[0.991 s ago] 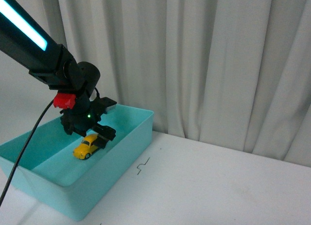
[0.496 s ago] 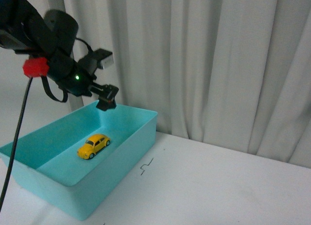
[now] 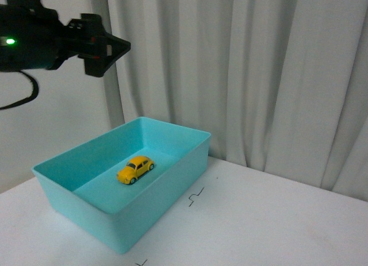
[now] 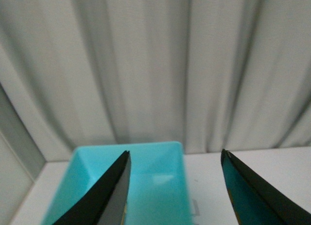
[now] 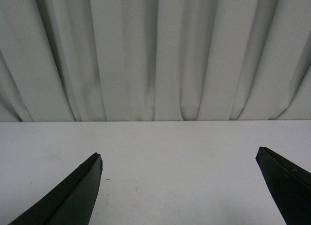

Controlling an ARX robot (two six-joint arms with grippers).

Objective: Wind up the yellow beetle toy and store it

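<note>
The yellow beetle toy (image 3: 135, 169) rests on its wheels on the floor of a turquoise bin (image 3: 167, 191) in the front view. High above and to the left of the bin hangs my left gripper (image 3: 112, 47), open and empty. In the left wrist view the left gripper (image 4: 175, 156) frames the far part of the turquoise bin (image 4: 155, 186); the toy is hidden there. The right gripper (image 5: 179, 156) shows only in its wrist view, open over bare white table, with nothing between its fingers.
The bin stands on a white table (image 3: 276, 220) with small black marks (image 3: 196, 196) beside it. Grey-white curtains (image 3: 259, 76) hang close behind the table. A grey upright post (image 3: 109, 93) stands behind the bin's left end.
The left gripper has let go of the toy and risen from inside the bin to high above it. The toy stays on the bin floor. The front view has shifted.
</note>
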